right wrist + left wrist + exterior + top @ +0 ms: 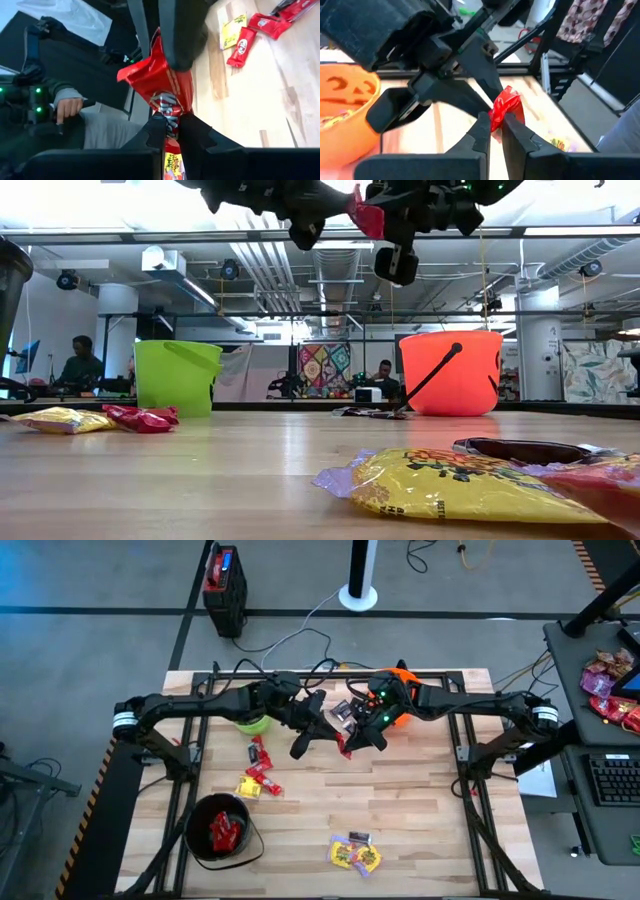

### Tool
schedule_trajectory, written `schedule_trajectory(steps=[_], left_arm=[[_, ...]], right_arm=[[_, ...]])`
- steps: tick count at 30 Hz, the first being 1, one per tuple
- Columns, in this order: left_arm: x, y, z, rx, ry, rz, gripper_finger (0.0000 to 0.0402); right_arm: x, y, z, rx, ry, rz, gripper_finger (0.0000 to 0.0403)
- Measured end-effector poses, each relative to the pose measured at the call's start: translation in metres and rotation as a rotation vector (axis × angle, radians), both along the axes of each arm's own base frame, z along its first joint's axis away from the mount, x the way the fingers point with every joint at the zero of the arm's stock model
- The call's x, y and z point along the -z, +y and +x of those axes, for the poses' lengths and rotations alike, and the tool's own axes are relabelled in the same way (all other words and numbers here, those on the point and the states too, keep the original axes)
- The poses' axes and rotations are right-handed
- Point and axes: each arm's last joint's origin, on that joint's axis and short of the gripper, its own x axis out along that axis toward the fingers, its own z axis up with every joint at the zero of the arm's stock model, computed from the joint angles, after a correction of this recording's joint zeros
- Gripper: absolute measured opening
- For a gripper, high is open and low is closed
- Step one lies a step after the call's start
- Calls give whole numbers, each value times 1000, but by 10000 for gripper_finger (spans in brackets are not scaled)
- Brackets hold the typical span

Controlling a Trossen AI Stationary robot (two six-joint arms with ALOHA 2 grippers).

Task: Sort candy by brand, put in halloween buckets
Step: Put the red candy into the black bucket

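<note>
likely KitKat logo, red candy bar

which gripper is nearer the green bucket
Left. The left gripper is just right of the green bucket; the right gripper is farther right, by the orange bucket.

I see a red candy held high above the table, near the orange bucket; the green bucket and black bucket stand farther off.
</note>
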Motion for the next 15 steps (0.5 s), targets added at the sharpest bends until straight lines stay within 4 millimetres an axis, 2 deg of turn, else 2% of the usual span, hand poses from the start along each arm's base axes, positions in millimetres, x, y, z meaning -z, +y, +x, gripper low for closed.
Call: schedule_trajectory(steps=[3,11,15], left_arm=[[-8,-1,-6,1,25,30,3],[-35,-4,-14,29,96,35,2],[-41,-4,-14,32,97,34,2]], right_arm=[[-1,-5,-1,16,-1,6,40],[-3,-12,-2,45,-18,-1,117],[-3,-13,-2,40,-38,-24,143]])
